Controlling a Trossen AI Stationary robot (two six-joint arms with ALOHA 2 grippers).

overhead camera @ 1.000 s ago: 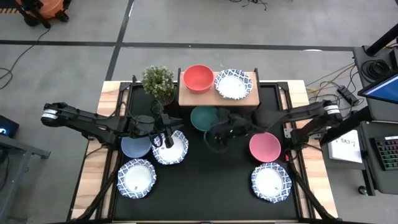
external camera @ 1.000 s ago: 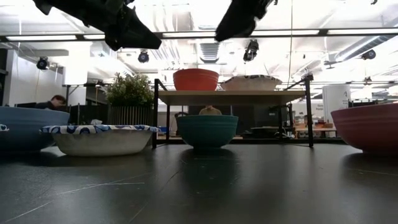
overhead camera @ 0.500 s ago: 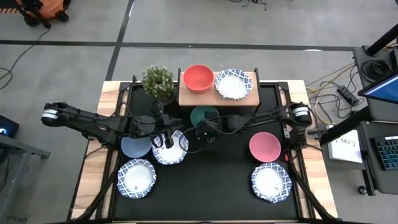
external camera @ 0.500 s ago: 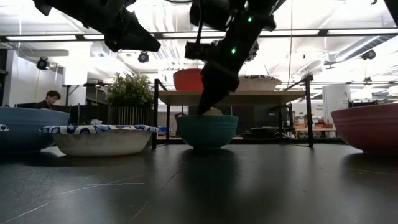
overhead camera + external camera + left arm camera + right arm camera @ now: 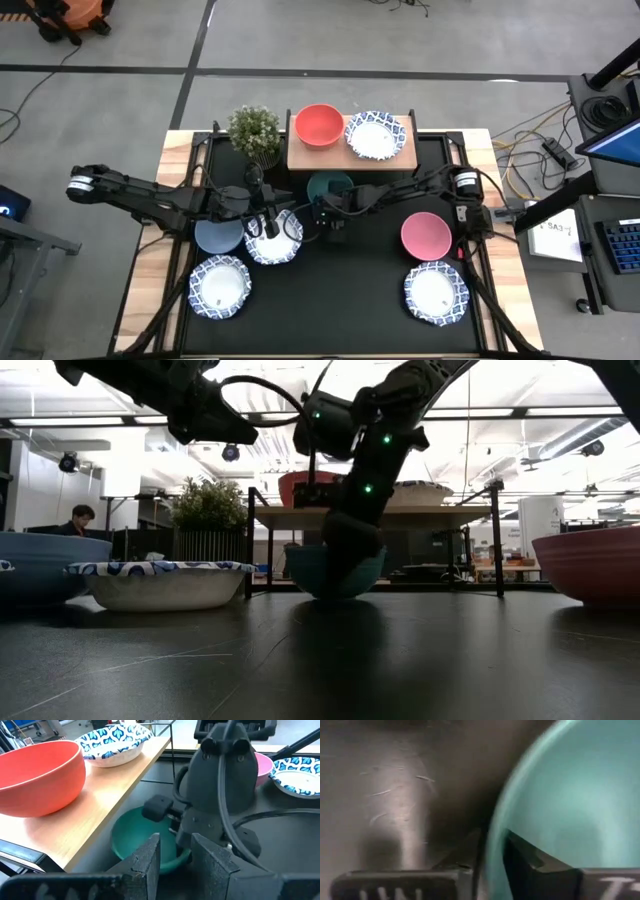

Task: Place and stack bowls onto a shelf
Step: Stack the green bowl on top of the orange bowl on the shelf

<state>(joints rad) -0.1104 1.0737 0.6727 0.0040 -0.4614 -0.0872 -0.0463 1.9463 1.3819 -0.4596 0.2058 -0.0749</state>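
The light-wood shelf (image 5: 399, 158) carries a red bowl (image 5: 319, 125) and a blue-patterned bowl (image 5: 374, 135). A green bowl (image 5: 326, 184) stands on the black mat, partly under the shelf's near edge. My right gripper (image 5: 330, 208) is down at that bowl's near rim and shut on it. My left gripper (image 5: 270, 225) hangs high over another patterned bowl (image 5: 285, 245), its fingers a narrow gap apart and holding nothing. A grey-blue bowl (image 5: 216, 236), a pink bowl (image 5: 426, 235) and two more patterned bowls (image 5: 220, 287) (image 5: 436, 292) rest on the mat. My right gripper (image 5: 492, 842) has the green bowl's near rim (image 5: 492, 827) between its fingers, one finger (image 5: 522, 855) inside the bowl and one outside. It comes from above, pointing down (image 5: 345, 560). The bowl (image 5: 300, 568) stands upright with its base on the mat.
A potted plant (image 5: 254, 132) stands left of the shelf at the far edge. The shelf's thin black legs (image 5: 249, 545) flank the green bowl. My left arm reaches across the mat's left half. Bare mat (image 5: 340, 290) lies near the front between the patterned bowls.
My right gripper has swung toward the table's left and come down from high above the mat onto the green bowl's near rim. The green bowl has stayed where it was. My left arm has kept still.
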